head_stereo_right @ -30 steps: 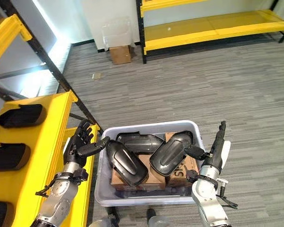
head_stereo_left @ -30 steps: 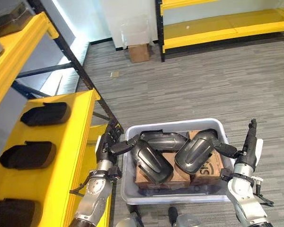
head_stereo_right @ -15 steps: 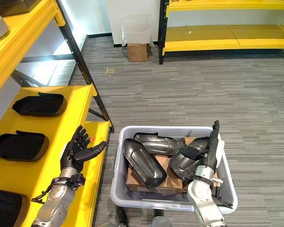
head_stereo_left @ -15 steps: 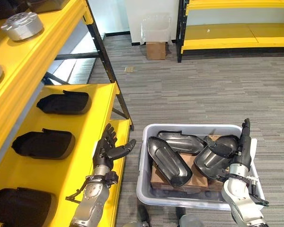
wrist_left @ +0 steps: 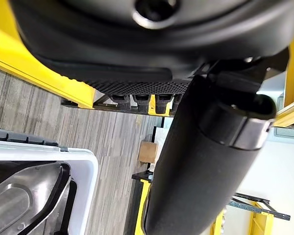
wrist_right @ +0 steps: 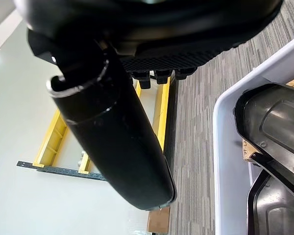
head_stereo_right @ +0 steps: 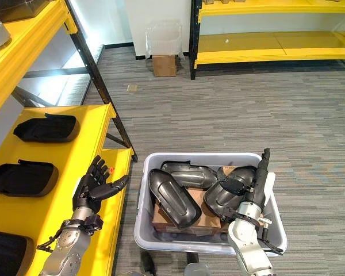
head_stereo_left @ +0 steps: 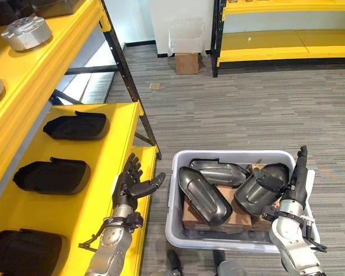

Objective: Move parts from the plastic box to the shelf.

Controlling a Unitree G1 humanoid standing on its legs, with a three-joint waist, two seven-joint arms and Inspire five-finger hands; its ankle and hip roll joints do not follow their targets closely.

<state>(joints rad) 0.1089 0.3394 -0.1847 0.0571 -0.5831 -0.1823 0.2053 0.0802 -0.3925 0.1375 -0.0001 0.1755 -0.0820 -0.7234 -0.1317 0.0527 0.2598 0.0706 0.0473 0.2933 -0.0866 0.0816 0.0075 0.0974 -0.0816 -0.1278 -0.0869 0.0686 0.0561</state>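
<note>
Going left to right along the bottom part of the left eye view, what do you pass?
Black part on the yellow shelf → left robot hand, open → long black part in the grey box → rounded black part → right robot hand, open, at the box's right rim.

Head pair: I look steeply down from the head through two eyes set slightly apart; both share the grey plastic box [head_stereo_left: 230, 241], the yellow shelf [head_stereo_left: 106, 190] on my left and the carpeted floor.
Left wrist: I look very close along the left hand [wrist_left: 206, 161], sharing a box corner [wrist_left: 83, 171] with the head pair.
Right wrist: equally close along the right hand [wrist_right: 112, 137], sharing the box rim [wrist_right: 225, 161].
</note>
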